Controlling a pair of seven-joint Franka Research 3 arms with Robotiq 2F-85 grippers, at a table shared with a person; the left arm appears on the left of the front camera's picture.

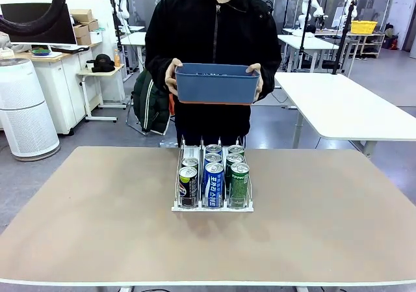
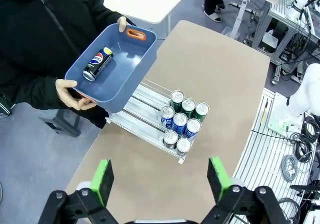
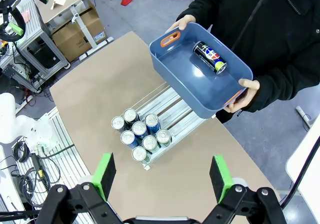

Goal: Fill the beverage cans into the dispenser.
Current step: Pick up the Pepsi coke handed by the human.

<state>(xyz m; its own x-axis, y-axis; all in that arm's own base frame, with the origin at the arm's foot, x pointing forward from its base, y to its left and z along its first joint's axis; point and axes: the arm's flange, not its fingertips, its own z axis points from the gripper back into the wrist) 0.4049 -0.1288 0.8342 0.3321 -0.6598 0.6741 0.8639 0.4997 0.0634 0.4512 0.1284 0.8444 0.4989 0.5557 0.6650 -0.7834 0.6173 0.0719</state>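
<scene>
The dispenser [image 1: 212,208] stands at the middle of the table, its three lanes holding several beverage cans [image 1: 212,180] in green, blue-and-white and dark liveries, packed at the front end. Behind it a person holds a blue bin [image 1: 216,87] above the table's far edge. From above, one dark can [image 2: 98,63] lies on its side in that bin [image 2: 135,74]. My left gripper [image 2: 161,179] hangs open high above the table, short of the dispenser [image 2: 142,115]. My right gripper [image 3: 162,176] is open too, high above the cans [image 3: 140,134], the bin [image 3: 185,89] and its can [image 3: 210,57].
The brown table [image 1: 97,220] spreads bare on both sides of the dispenser. The person stands right at the far edge with both hands [image 1: 173,77] on the bin. White tables and lab furniture stand farther back.
</scene>
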